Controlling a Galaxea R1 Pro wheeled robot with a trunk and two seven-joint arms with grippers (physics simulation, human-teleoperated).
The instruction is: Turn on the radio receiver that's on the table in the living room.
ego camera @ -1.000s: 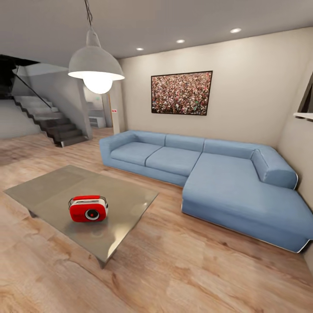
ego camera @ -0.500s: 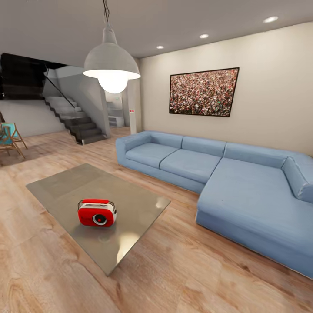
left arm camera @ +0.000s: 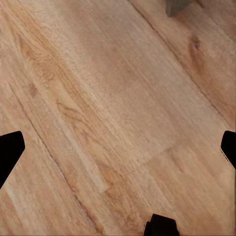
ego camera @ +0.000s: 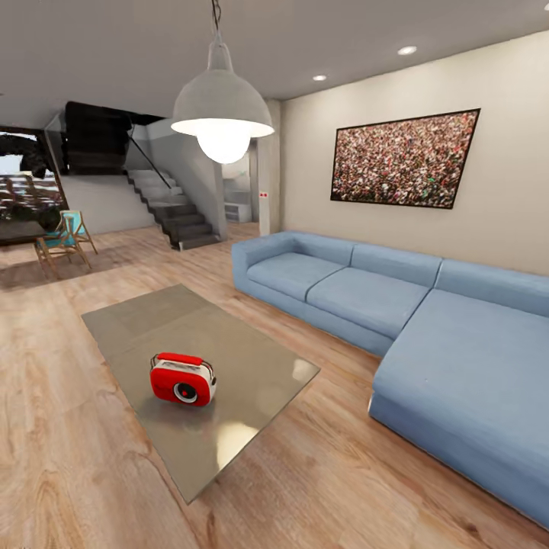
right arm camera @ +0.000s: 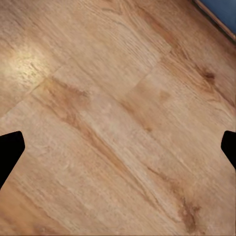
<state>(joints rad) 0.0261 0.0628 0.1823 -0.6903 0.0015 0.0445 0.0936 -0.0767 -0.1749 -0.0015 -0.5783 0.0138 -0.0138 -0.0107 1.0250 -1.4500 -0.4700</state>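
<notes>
Red, hard plastic is judged to make the radio [ego camera: 183,379] light, stiff and apt to slide on the glossy table [ego camera: 252,366]; it stands nearer the near end. Its top is best gripped, not pressed. Both grippers [left arm camera: 118,147] [right arm camera: 118,147] are spread wide over floor, holding nothing. Since earlier, only the view has swung left.

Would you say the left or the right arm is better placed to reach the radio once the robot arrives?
Probably the left: the radio receiver sits left of centre on the table. Both wrist views look at wood floor, so neither arm is near yet.
</notes>
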